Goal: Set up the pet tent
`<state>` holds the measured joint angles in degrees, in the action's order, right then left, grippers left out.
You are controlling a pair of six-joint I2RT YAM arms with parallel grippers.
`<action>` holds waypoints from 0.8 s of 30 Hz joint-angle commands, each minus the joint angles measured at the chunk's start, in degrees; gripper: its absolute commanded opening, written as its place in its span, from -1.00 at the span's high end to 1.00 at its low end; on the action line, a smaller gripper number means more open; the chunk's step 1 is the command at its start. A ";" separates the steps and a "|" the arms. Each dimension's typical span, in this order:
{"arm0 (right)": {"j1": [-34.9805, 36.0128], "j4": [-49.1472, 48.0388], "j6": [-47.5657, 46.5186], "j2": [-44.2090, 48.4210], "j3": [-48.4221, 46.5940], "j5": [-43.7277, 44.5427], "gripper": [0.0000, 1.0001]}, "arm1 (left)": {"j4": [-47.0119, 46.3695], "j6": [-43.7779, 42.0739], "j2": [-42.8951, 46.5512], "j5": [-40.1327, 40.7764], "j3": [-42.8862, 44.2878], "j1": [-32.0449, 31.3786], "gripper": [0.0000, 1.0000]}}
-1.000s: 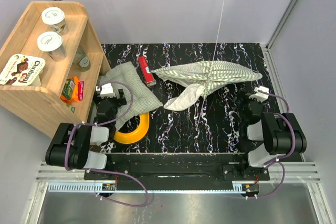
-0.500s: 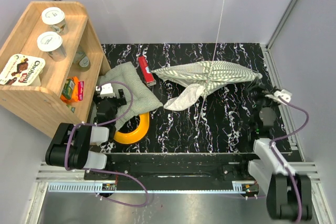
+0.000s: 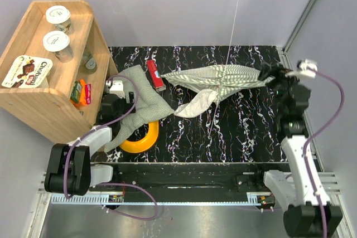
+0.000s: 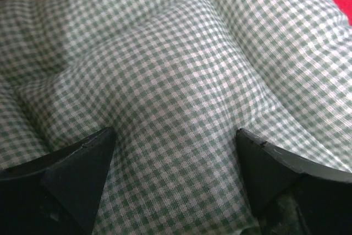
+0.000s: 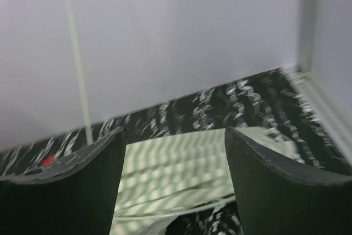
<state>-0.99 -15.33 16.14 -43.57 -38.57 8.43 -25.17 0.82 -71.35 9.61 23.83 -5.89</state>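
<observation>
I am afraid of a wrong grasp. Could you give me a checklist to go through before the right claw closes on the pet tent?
1. Right claw open: ok, jaws apart.
2. Right claw at the right end of the pet tent: not yet, the striped fabric is far below its jaws.
3. Right claw touching the fabric: no.
4. Left claw away from the tent: ok, it is open over the checked cushion.
5. Tent free of the red packet: cannot tell, the packet lies close beside its left end.

Left gripper [image 4: 175,136] and right gripper [image 5: 174,136] gape wide.
</observation>
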 commanded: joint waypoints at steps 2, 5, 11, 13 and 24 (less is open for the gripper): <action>4.24 22.26 -3.04 -13.28 -16.88 -17.49 -0.55 | 6.16 -10.40 7.80 -8.55 10.52 -0.52 -0.87; 8.62 18.52 -3.05 -15.83 -15.93 -18.00 -0.58 | 15.11 -10.93 9.03 -11.43 14.38 -0.70 -0.82; 16.02 12.96 -3.14 -24.00 -17.15 -17.04 -0.63 | 19.54 -10.84 9.04 -14.18 16.24 -0.88 -0.80; 16.64 11.65 -2.87 -26.38 -17.59 -17.30 -0.61 | 20.15 -10.93 9.39 -14.79 16.42 -0.88 -0.79; 16.81 7.77 4.67 -29.91 -18.47 -15.64 0.98 | 35.87 -12.77 10.88 -23.40 24.32 -3.33 -0.65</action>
<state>15.59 -3.46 15.84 -74.65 -53.80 -7.14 4.51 -10.76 -61.47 -8.75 41.80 -7.77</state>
